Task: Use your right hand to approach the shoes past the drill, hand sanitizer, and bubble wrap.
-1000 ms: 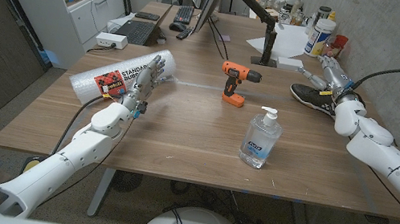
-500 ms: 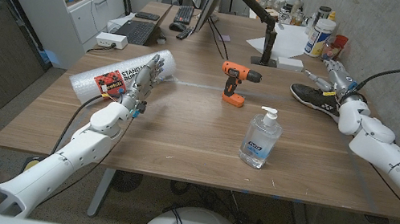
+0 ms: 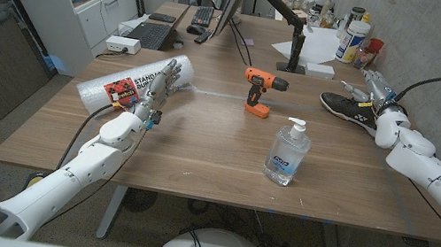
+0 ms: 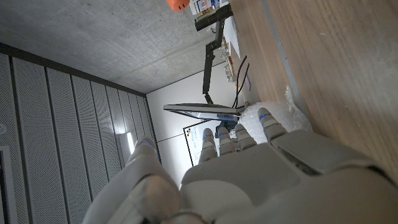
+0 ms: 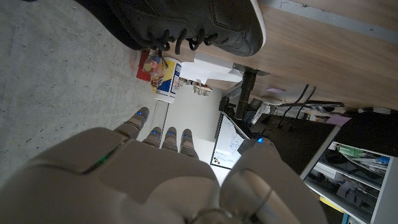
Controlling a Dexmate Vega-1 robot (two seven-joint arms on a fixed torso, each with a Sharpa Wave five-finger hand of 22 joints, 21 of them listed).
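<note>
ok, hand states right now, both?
Left hand: open, fingers spread against the bubble wrap roll, gripping nothing.
Right hand: open, holds nothing, just beside the shoe.

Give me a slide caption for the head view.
Right hand open above the black shoe, past the drill and sanitizer.

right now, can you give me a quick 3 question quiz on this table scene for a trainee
1. True or false: the right hand is gripping the black shoe.
2. Which item stands nearest the table's front edge? A) orange drill B) hand sanitizer C) bubble wrap roll
3. Fill in: the left hand is at the ____.

Key
1. False; its fingers are spread open by the shoe and hold nothing.
2. B
3. bubble wrap roll
</note>
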